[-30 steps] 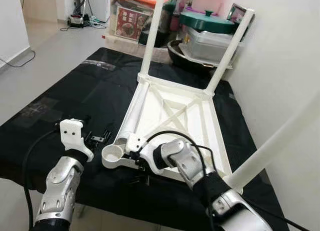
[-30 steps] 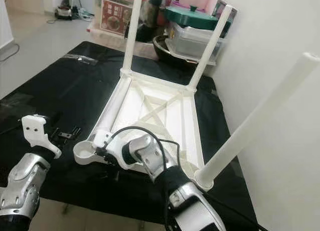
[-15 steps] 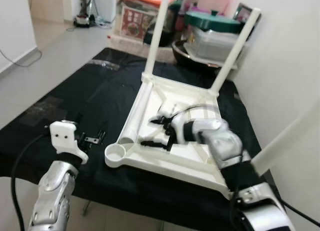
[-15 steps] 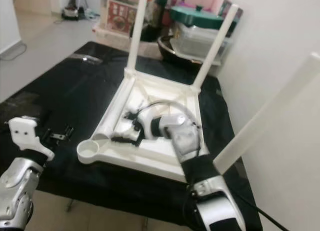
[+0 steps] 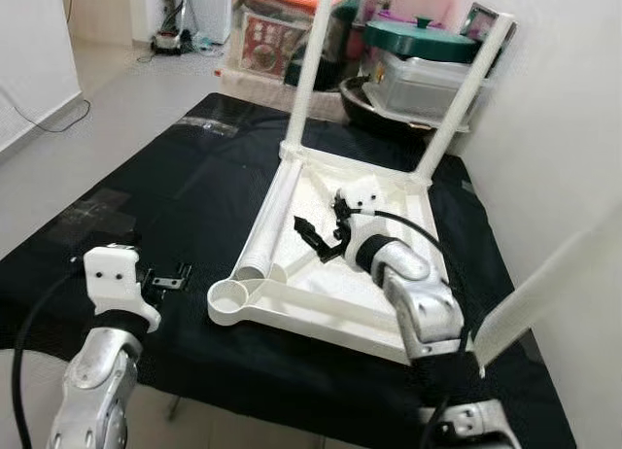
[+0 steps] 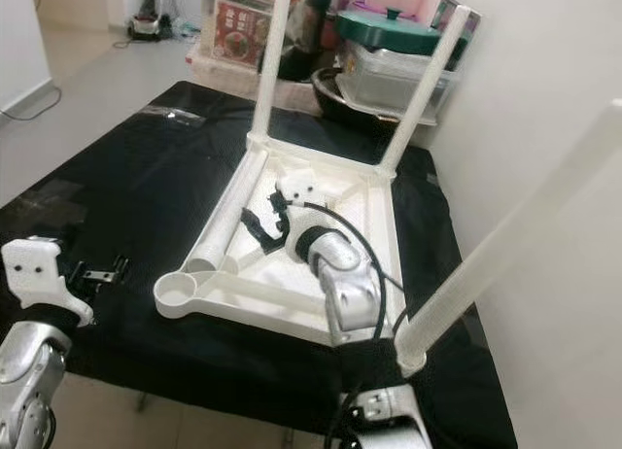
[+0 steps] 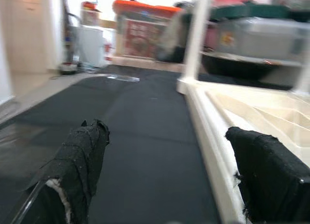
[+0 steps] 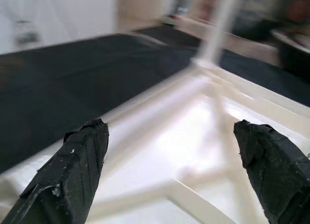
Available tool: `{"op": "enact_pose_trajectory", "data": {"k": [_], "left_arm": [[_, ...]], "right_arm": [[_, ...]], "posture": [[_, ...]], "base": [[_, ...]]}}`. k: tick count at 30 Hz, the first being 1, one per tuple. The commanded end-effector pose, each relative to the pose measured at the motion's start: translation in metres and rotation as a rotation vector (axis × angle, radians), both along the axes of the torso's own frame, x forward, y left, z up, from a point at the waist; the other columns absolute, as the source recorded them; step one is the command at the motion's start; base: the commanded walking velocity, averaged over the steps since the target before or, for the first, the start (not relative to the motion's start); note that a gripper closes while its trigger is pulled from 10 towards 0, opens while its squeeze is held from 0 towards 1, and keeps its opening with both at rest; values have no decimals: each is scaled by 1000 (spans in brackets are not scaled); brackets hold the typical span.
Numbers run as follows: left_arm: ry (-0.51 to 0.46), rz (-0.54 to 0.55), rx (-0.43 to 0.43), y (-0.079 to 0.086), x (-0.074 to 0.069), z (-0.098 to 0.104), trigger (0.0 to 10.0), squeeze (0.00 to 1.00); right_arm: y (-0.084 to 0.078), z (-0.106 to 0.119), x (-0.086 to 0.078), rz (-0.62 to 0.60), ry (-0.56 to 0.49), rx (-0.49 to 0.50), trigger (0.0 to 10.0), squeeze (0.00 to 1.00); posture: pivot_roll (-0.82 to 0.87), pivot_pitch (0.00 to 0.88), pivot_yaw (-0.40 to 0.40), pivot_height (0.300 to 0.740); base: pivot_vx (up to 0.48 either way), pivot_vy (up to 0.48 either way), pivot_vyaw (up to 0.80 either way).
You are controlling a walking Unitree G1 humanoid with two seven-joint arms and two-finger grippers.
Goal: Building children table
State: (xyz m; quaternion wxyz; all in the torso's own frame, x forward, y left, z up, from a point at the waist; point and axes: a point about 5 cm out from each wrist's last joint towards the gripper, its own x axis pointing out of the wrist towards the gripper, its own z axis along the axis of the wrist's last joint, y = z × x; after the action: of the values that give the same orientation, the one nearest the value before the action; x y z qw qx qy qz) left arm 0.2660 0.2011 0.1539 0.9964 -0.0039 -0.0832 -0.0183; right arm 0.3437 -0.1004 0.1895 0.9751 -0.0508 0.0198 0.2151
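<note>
Above the upturned table (image 5: 340, 303), the right gripper (image 5: 316, 233) hovers open.

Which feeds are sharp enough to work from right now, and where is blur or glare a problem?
Left eye and right eye views: mostly sharp on the upturned white table and the right pincer; the near leg is soft. Left wrist view: background storage boxes are blurred and bright. Right wrist view: smeared throughout, with glare on the table's underside.
</note>
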Motion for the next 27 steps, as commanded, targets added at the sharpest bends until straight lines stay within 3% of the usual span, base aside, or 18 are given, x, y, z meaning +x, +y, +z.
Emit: {"op": "enact_pose_trajectory", "data": {"k": [1, 7, 19, 24, 27], "left_arm": [[8, 0, 28, -2, 1, 2, 10000, 0], [7, -3, 48, -3, 2, 5, 10000, 0], [2, -54, 114, -18, 2, 8, 10000, 0], [9, -43, 147, -17, 0, 11, 10000, 0], [35, -14, 199, -11, -2, 10, 10000, 0]], "right_arm": [[-7, -1, -3, -51, -1, 5, 10000, 0], [-11, -5, -7, -97, 2, 9, 10000, 0], [-7, -7, -15, -116, -103, -89, 10000, 0], [-3, -7, -15, -63, -117, -154, 10000, 0], [3, -12, -19, 43, -124, -248, 10000, 0]], "posture": [[107, 0, -162, 740], [96, 0, -145, 740], [84, 0, -94, 740], [97, 0, -87, 740], [115, 0, -91, 740]], "base": [[0, 480, -800], [0, 480, -613], [0, 0, 0], [0, 0, 0], [0, 0, 0]]}}
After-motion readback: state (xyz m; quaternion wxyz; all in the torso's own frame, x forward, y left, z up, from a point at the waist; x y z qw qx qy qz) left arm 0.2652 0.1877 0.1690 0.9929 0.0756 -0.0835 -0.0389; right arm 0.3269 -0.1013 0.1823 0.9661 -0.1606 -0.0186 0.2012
